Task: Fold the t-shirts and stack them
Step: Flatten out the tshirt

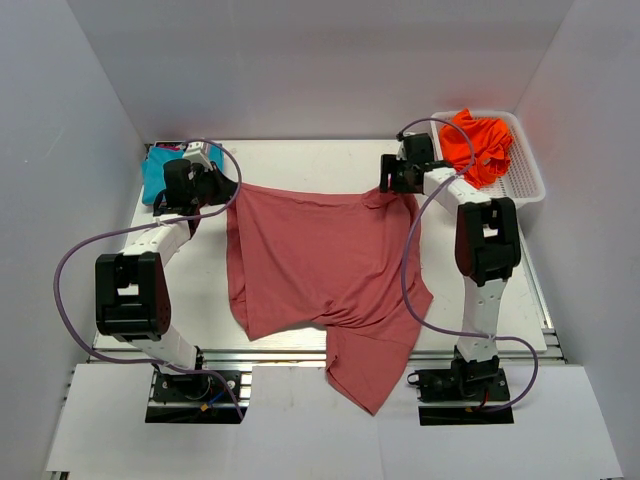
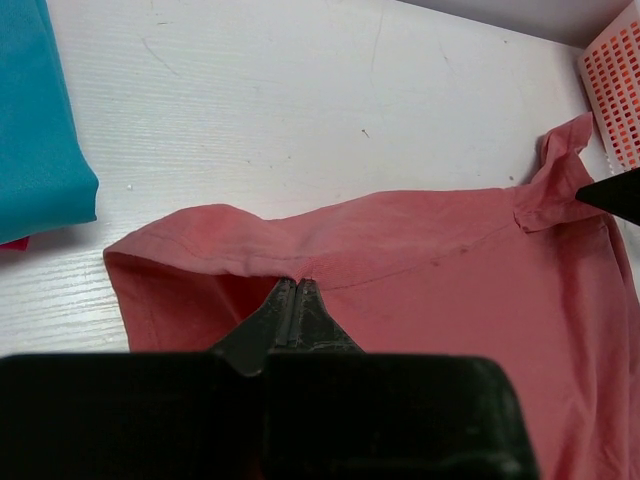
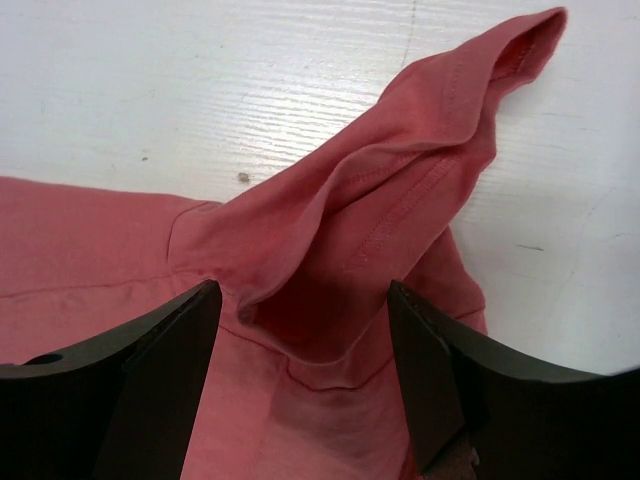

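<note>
The large salmon t-shirt (image 1: 320, 260) lies spread across the middle of the table, and its lower part hangs over the near edge. My left gripper (image 1: 230, 187) is shut on the shirt's far left edge, pinching a fold of the cloth (image 2: 297, 283). My right gripper (image 1: 385, 186) is open at the far right corner. Its jaws (image 3: 305, 300) stand on either side of a raised, bunched sleeve (image 3: 400, 180). A folded teal t-shirt (image 1: 153, 178) lies at the far left and also shows in the left wrist view (image 2: 35, 130). The bright orange t-shirt (image 1: 480, 145) lies crumpled in the basket.
A white mesh basket (image 1: 530, 178) stands at the far right corner; its edge shows in the left wrist view (image 2: 615, 90). White walls close in the table at the back and on both sides. Purple cables loop beside both arms.
</note>
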Controlling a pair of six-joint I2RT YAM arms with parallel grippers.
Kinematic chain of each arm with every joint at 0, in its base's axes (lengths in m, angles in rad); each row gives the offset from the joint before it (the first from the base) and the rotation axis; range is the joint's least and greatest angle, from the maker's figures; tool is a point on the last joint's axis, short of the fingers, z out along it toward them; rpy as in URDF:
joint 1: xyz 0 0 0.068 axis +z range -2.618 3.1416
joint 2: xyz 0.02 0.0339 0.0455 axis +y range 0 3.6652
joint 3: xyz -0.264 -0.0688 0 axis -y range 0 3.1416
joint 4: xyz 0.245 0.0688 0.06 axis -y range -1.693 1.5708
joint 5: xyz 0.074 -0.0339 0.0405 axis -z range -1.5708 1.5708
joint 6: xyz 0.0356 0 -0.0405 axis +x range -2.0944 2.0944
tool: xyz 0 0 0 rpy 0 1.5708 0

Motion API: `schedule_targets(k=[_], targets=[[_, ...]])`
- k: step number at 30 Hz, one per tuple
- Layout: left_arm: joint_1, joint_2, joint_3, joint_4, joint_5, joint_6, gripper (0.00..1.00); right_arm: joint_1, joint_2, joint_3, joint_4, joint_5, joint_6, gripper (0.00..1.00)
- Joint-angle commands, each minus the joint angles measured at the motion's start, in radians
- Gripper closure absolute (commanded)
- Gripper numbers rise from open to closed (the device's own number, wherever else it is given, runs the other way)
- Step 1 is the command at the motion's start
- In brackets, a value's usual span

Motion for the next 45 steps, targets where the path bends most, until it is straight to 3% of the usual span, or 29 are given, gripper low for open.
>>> schedule_targets(k=[1, 4, 12, 17, 21, 28, 37, 41, 42, 45], targets=[[0.006, -0.017, -0.002, 0.006, -0.012, 0.013, 1.00, 0.013, 0.001, 0.017, -0.003, -0.029, -0.062, 0.27], [0.006, -0.006, -0.002, 0.006, -0.021, 0.013, 1.00, 0.027, 0.002, 0.011, -0.005, -0.019, -0.088, 0.31], [0.006, 0.003, -0.002, -0.005, -0.021, 0.013, 1.00, 0.064, -0.041, -0.029, -0.040, 0.251, -0.027, 0.30], [0.006, -0.006, -0.034, 0.014, -0.031, 0.013, 1.00, 0.062, -0.058, -0.058, -0.051, 0.166, 0.090, 0.31], [0.006, -0.006, -0.034, 0.014, -0.021, 0.013, 1.00, 0.069, -0.052, -0.065, -0.009, 0.130, 0.126, 0.36], [0.006, 0.003, -0.034, 0.014, -0.021, 0.022, 1.00, 0.073, -0.012, 0.003, 0.000, 0.106, 0.154, 0.36], [0.006, 0.022, -0.034, 0.014, -0.003, 0.032, 1.00, 0.075, 0.005, 0.061, -0.032, 0.202, 0.154, 0.35], [0.006, 0.022, -0.034, 0.014, -0.003, 0.032, 1.00, 0.078, 0.031, 0.087, -0.046, 0.149, 0.160, 0.47], [0.006, 0.022, -0.034, 0.014, -0.003, 0.032, 1.00, 0.078, 0.039, 0.090, -0.048, 0.137, 0.157, 0.55], [0.006, 0.022, -0.034, 0.014, -0.012, 0.032, 1.00, 0.082, 0.059, 0.116, -0.063, 0.123, 0.151, 0.58]])
